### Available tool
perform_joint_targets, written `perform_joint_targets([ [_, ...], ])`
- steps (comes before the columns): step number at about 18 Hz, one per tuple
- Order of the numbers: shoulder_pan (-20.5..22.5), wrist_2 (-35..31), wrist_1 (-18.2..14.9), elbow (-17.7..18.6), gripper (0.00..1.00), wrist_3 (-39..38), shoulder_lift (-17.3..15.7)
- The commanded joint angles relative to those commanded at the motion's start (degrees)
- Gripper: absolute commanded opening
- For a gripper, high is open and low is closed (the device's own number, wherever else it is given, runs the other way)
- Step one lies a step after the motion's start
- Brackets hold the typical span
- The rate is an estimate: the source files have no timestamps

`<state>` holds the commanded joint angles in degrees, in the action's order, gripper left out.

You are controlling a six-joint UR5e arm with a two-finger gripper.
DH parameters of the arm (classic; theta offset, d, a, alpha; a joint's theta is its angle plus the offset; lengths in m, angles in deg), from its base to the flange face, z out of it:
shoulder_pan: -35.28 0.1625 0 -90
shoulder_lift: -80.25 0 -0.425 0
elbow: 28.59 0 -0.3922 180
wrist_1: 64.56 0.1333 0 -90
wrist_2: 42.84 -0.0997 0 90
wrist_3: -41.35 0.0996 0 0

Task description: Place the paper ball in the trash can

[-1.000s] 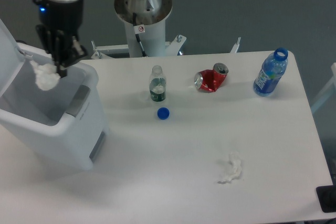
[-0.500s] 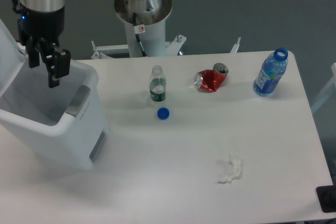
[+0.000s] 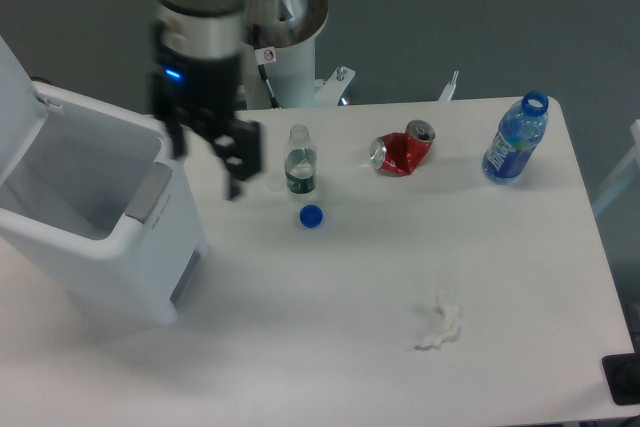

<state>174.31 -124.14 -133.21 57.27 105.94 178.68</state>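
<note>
Honestly, you can read no lettering anywhere: the small bottle (image 3: 299,169), crushed red can (image 3: 401,152) and blue bottle (image 3: 515,141) show labels too small to make out. Your gripper (image 3: 207,152) hangs empty, fingers spread apart, just right of the trash can (image 3: 110,237). You cannot see the paper ball.

- Arm reaches down from the top of the view, wrist vertical.
- Gripper (image 3: 208,155) points downward, fingers spread apart, holding nothing.
</note>
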Motion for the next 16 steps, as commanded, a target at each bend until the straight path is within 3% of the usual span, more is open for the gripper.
perform_joint_targets([
  [4,3.53,-1.31,0.18,-0.52,1.0,2.38,5.62],
  [8,3.44,-9.38,0.27,-1.4,1.0,2.38,11.42],
  [16,4.23,-10.46,0.27,-1.23,1.0,2.64,13.01],
])
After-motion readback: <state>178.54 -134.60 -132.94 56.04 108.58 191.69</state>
